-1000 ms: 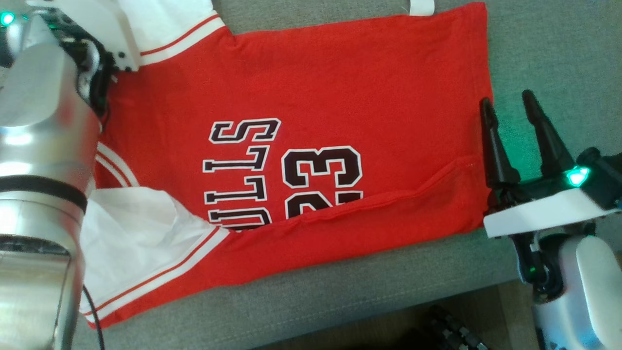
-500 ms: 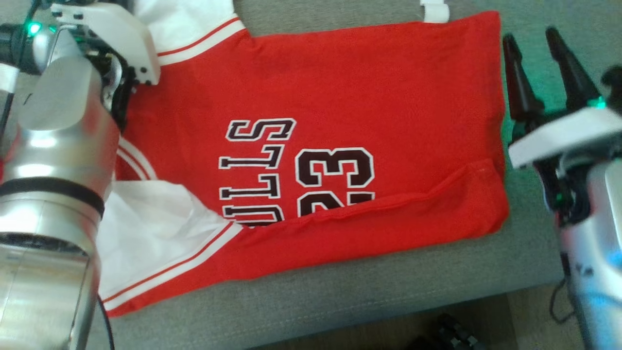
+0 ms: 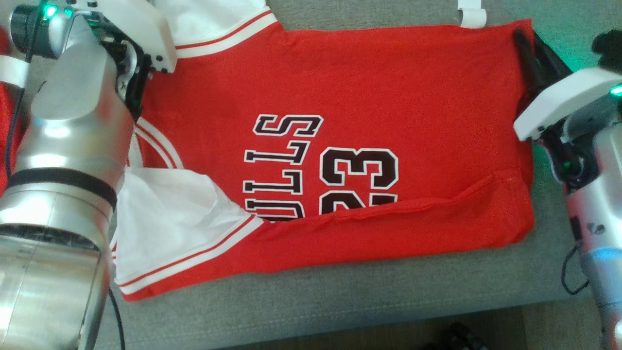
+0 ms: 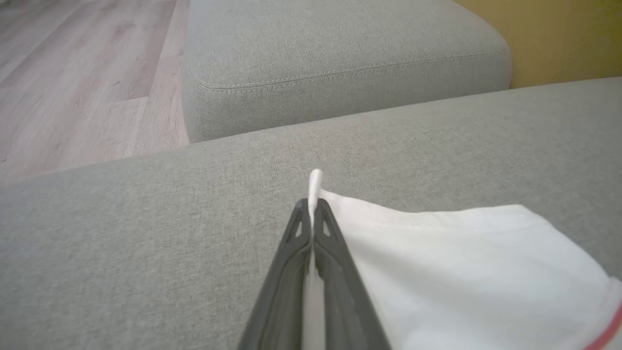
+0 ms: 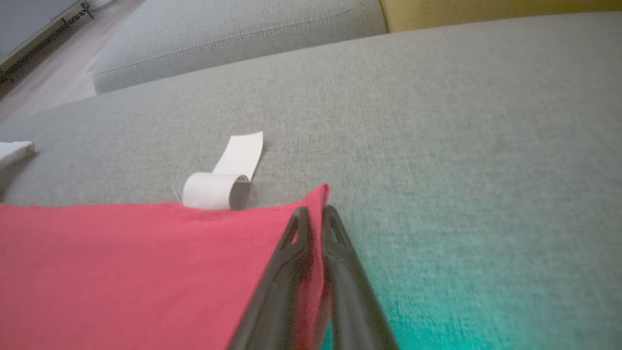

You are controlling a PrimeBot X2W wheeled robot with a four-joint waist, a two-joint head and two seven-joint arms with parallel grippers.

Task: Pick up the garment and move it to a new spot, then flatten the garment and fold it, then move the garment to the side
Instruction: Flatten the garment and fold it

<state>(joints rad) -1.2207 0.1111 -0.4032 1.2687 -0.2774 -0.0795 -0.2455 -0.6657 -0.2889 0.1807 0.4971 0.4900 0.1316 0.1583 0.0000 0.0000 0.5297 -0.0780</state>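
The garment (image 3: 340,87) is a red jersey with white sleeves and black "BULLS 23" lettering, spread on a grey sofa cushion (image 3: 340,301) with its near edge folded over. My left gripper (image 4: 311,209) is shut on the edge of a white sleeve (image 4: 461,262) at the far left; in the head view its fingers are out of frame. At the far right corner my right gripper (image 3: 527,36) has its fingers closed on the red hem (image 5: 311,272), which shows between them in the right wrist view (image 5: 315,211).
A curled white label (image 5: 218,187) lies on the cushion just beyond the hem, also seen as the white label (image 3: 471,14) at the top of the head view. A second grey cushion (image 4: 340,63) and wood floor (image 4: 73,73) lie beyond. The cushion's front edge (image 3: 340,330) runs low in the head view.
The head camera has shifted, sliding the whole picture right. My right gripper travelled up along the hem to the far corner and closed on it. The left gripper stayed shut on the sleeve.
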